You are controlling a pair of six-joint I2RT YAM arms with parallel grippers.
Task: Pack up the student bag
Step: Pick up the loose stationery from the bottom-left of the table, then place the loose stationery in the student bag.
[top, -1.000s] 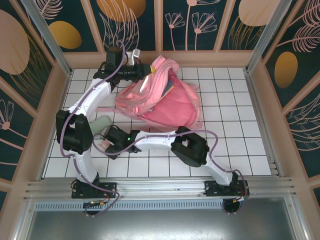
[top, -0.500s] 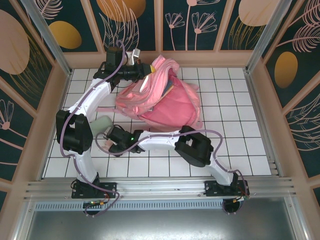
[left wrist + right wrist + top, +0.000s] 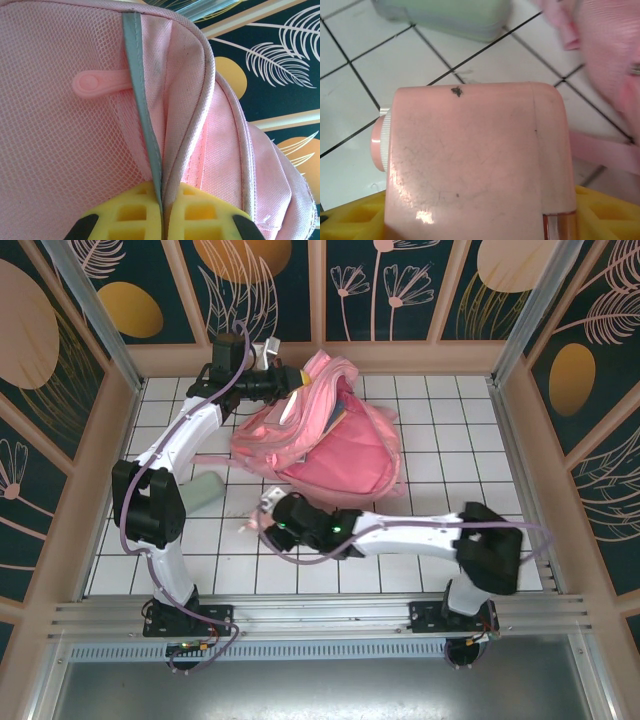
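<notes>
From the top camera, the student bag lies in the upper middle of the frame on the white tiled counter, a big pink heap with its top edge pulled up toward the back wall. The left end effector sits at the bag's upper left corner, its yellow tips buried in the raised fabric. The right arm stretches from the lower right across the lower middle of the frame, and the right end effector is just below the bag's lower left edge with a pink box at its tip. A pale green case lies on the tiles to the left of that, apart from the bag.

In the left wrist view, the left end effector is at the bottom centre, its yellow pads pressed together on a fold of the bag where a grey strip runs down into the pinch. A pink zip pull lies on the mesh at upper left.

In the right wrist view, the right end effector is clamped on the pink box, which spans the space between the yellow pads at the bottom corners. A white knob sticks out of its left side. The green case is along the top edge, the bag blurred at upper right, and a pink strap lies on the tiles at right.
</notes>
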